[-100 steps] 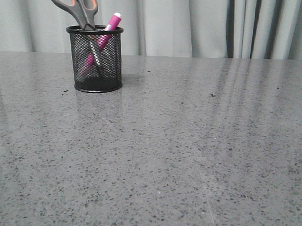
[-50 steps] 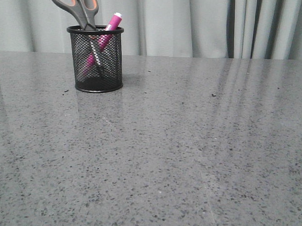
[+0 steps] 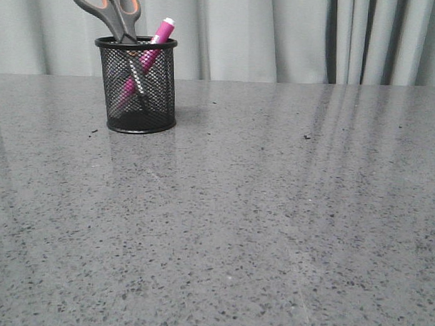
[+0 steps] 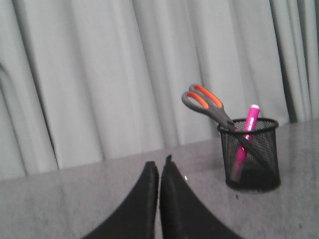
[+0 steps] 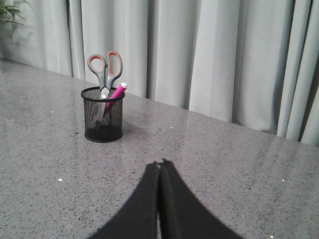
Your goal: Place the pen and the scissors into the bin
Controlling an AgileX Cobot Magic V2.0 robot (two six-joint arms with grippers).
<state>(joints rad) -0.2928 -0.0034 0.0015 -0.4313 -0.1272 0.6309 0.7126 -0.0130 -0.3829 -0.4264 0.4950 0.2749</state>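
Observation:
The black mesh bin (image 3: 142,96) stands upright at the far left of the grey table. The scissors (image 3: 112,9) stand in it, handles up, blades down inside. The magenta pen (image 3: 160,34) leans in it, white end up. The bin (image 4: 249,157), scissors (image 4: 204,102) and pen (image 4: 251,117) also show in the left wrist view, and the bin (image 5: 103,115), scissors (image 5: 104,67) and pen (image 5: 117,91) in the right wrist view. My left gripper (image 4: 159,163) is shut and empty, well back from the bin. My right gripper (image 5: 160,163) is shut and empty, also well back. Neither gripper shows in the front view.
The grey speckled table (image 3: 259,207) runs back to a pale curtain (image 3: 279,36). A plant (image 5: 10,11) shows at the far corner in the right wrist view.

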